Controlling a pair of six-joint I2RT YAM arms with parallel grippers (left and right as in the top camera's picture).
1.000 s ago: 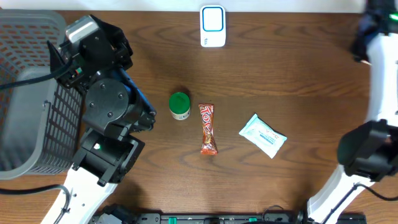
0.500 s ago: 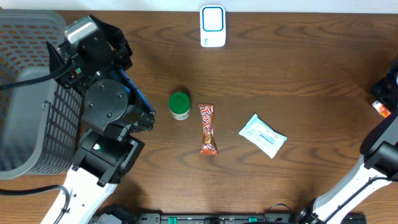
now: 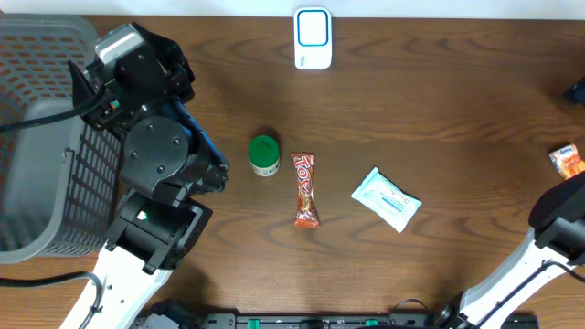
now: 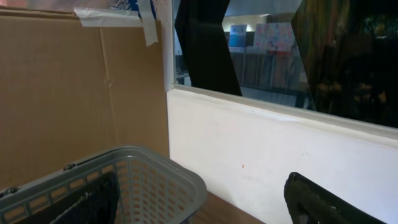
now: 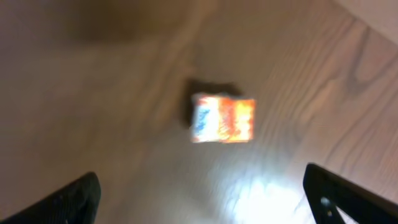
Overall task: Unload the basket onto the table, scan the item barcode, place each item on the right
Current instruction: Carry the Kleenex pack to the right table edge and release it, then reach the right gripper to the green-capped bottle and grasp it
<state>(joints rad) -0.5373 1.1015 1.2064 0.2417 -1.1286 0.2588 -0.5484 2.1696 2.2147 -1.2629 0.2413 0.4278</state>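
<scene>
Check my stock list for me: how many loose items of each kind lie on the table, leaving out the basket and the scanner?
Green-lidded jar: 1
Candy bar: 1
White wipes packet: 1
Small orange box: 1
Total: 4
</scene>
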